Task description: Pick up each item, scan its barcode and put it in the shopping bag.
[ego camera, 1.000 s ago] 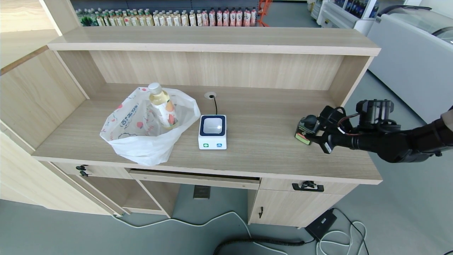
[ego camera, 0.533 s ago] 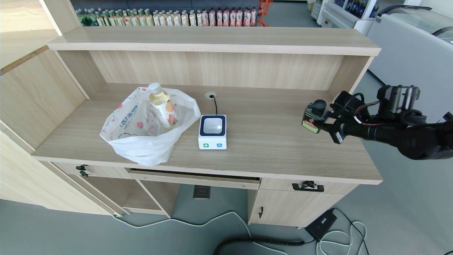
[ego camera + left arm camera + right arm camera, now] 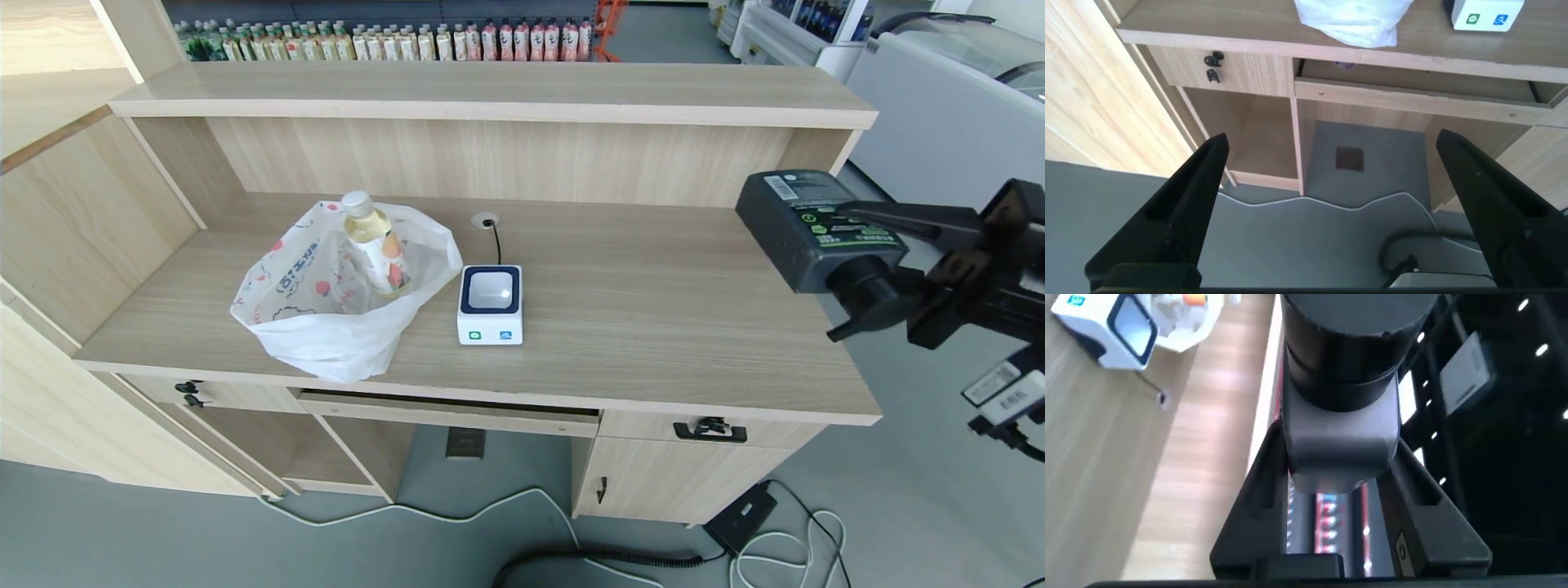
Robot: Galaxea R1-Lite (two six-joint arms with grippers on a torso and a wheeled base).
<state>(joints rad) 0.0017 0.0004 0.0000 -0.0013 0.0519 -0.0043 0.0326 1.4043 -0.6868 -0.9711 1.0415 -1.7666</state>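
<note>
Dark grey container with black cap gripped firmly by right gripper, held high near right end of pale wooden counter.

White square barcode scanner with dark-framed window seen well to robot's left of it. White plastic shopping bag just left of scanner.

Left gripper spread wide, nothing held, low before counter.

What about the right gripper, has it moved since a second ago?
Yes. The right gripper, shut on a dark item, rose and drew right, from over the counter's right end to overlapping its right edge.
</note>
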